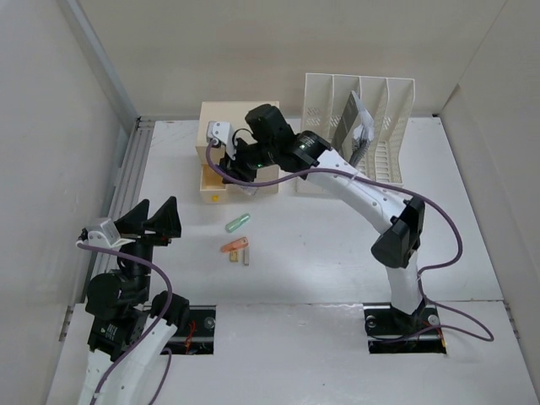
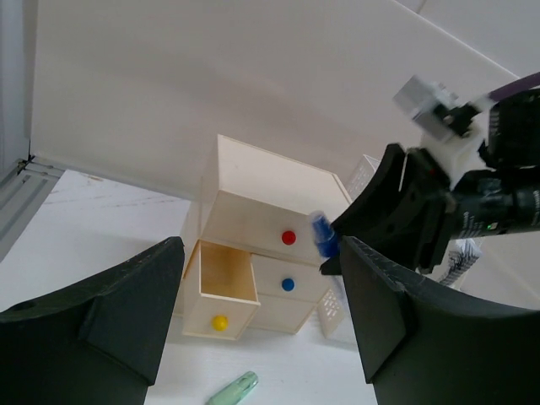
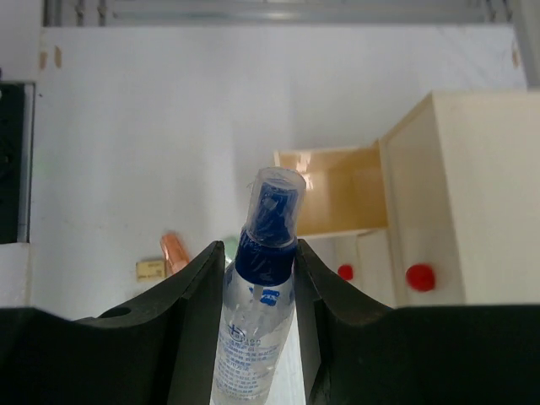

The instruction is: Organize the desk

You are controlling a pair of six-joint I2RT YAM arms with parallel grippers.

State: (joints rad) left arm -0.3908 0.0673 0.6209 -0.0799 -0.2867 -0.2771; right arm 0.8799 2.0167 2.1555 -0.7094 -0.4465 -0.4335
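The desk (image 1: 337,253) is a white tabletop. My right gripper (image 1: 232,164) hovers over the cream drawer box (image 1: 240,118), shut on a clear spray bottle (image 3: 260,287) with a blue cap. The cap points toward the open bottom drawer (image 3: 333,190). From the left wrist view the bottle's blue cap (image 2: 323,236) hangs in front of the box (image 2: 261,211), beside the pulled-out yellow-knob drawer (image 2: 221,278). My left gripper (image 1: 156,221) stands open and empty near the left rail, facing the box.
A green tube (image 1: 238,223), an orange tube (image 1: 234,246) and a small tan piece (image 1: 236,255) lie mid-desk. A white slotted file rack (image 1: 396,101) holding a notebook stands at the back right. A ribbed metal rail (image 1: 126,181) runs along the left edge.
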